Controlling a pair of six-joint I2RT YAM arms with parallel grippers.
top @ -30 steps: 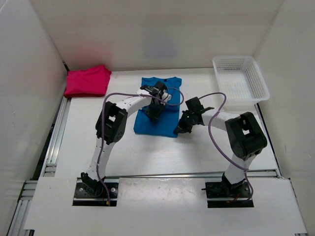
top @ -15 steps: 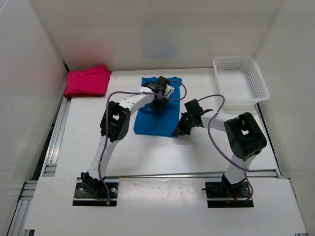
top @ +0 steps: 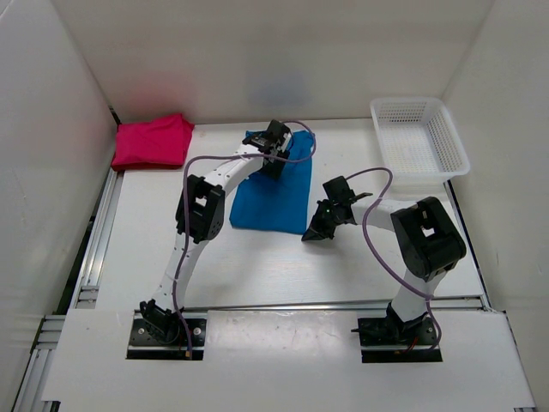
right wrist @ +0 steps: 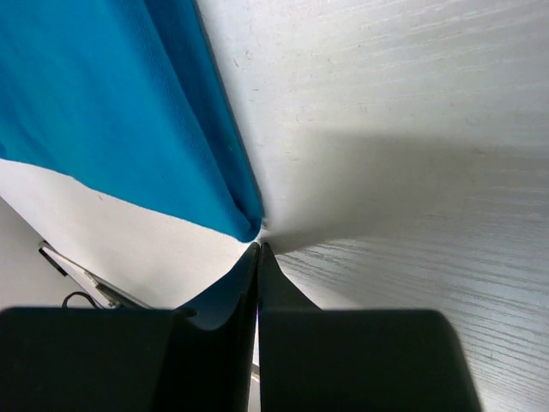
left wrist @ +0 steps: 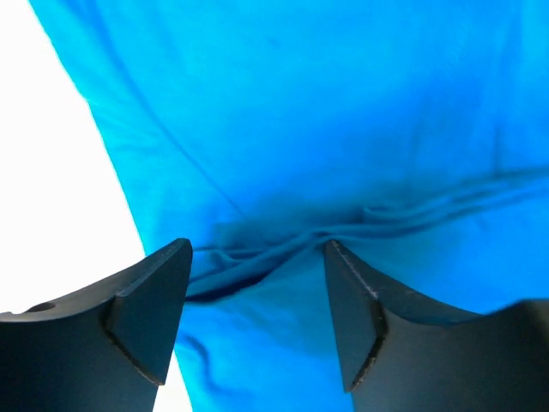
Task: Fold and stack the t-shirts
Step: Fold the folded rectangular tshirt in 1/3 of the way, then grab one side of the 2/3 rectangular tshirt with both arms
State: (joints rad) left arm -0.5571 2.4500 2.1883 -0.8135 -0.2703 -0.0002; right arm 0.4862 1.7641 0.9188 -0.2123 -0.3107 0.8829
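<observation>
Landmark: blue t-shirt [top: 273,196], flat on the white worktop [top: 146,249], lying between the two arms.
Around it: pink t-shirt [top: 153,142], folded, well apart to the far left of the blue t-shirt, in the worktop's corner; white mesh basket [top: 409,101], well apart to its far right, against the side wall.
In the way: left arm [top: 225,174] reaching in from the blue t-shirt's left side, with its wrist and a loop of purple cable [top: 302,153] covering the far end; right arm [top: 425,236] bent low just to the right of the blue t-shirt, clear of the fabric.
Blue t-shirt, shape: folded into one long rectangle with smooth edges.
Long axis: from the back wall toward the arm bases, the near end leaning a little to the left.
Collar end: cannot tell, since the far end is hidden under the left wrist.
Fabric detail: a shallow crease across the cloth, seen from the left wrist, otherwise flat.
Left fingers [left wrist: 146,318]: spread apart over the blue t-shirt's far end, gripping nothing. The crease lies below the gap.
Right fingers [right wrist: 227,300]: clenched tip to tip with nothing between, pointing down at the worktop just beside the blue t-shirt's near right corner; touching that corner or not, cannot tell.
</observation>
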